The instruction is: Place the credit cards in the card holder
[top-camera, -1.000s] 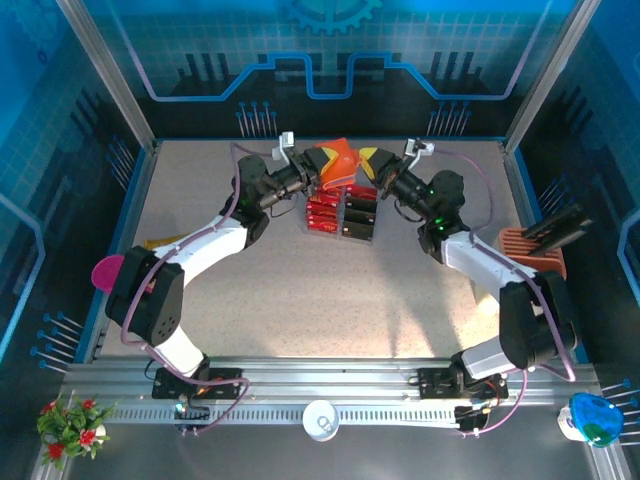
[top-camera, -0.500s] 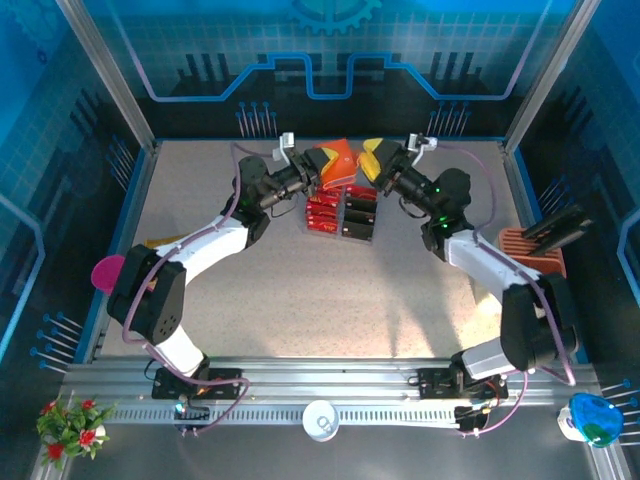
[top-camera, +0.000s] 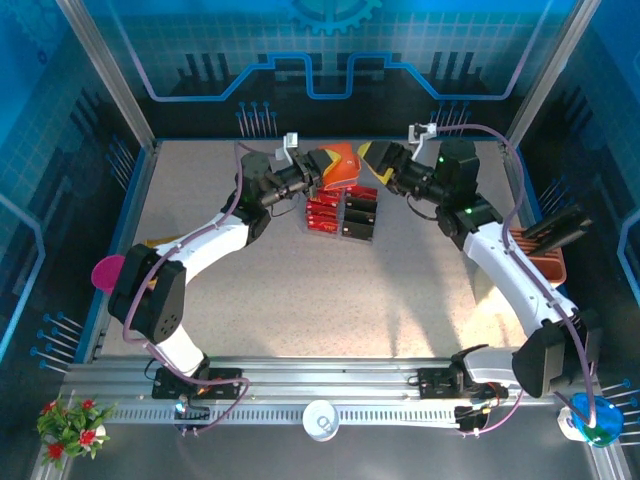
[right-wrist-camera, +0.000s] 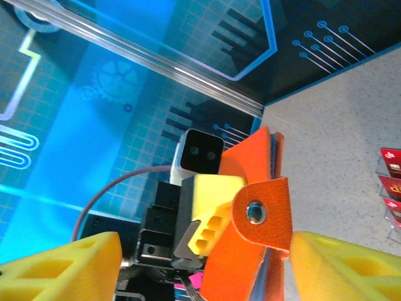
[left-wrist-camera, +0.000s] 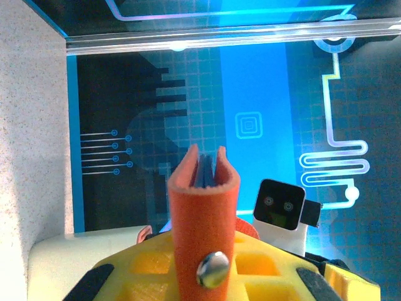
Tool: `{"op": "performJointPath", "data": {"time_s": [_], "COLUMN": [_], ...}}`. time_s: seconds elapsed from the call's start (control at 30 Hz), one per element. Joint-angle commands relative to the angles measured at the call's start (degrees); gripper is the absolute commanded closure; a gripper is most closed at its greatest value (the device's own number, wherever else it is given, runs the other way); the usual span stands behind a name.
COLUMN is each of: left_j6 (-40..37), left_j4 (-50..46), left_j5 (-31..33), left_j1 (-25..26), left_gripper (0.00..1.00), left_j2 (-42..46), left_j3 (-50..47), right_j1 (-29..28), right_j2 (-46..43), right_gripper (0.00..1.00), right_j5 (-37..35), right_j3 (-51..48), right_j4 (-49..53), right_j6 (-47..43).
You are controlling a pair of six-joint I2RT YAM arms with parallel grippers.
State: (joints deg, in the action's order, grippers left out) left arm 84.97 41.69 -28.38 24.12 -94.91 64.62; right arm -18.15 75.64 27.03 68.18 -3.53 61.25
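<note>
One squarish orange-red folding card holder (top-camera: 340,163) is clamped, raised, in the left gripper (top-camera: 320,172). One right gripper (top-camera: 378,158) is spread apart beside it. Two columns of thin credit cards (top-camera: 340,212), red and dark, are kept in one clear plastic tray (top-camera: 340,237) nearby.

The top external camera is looking steeply down from above and behind the arms' bases (top-camera: 190,375), taking in the whole speckled beige table (top-camera: 300,290). Both wrist cameras are looking nearly level and very close, from opposite sides, at the shared orange-red folding wallet (left-wrist-camera: 203,213) (right-wrist-camera: 247,163), with the glowing blue circuit-patterned wall (left-wrist-camera: 250,94) behind it.
</note>
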Motion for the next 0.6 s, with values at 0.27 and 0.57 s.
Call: {"op": "performJointPath", "data": {"time_s": [0.27, 0.57], "left_j6": [-0.39, 0.16], "left_j4": [1.76, 3.06], "left_j5": [-1.42, -1.36], "left_j1": [0.17, 0.49], "left_gripper": [1.0, 1.0], "left_j2": [-0.97, -0.8], "left_j3": [2.53, 2.29], "right_j1": [0.73, 2.22], "right_j2": [3.51, 3.03], "right_gripper": [0.68, 0.69], "right_j5": [0.22, 0.66], "right_j3": [-4.15, -10.29], "right_j4": [-4.94, -14.89], "right_j6": [2.41, 9.36]}}
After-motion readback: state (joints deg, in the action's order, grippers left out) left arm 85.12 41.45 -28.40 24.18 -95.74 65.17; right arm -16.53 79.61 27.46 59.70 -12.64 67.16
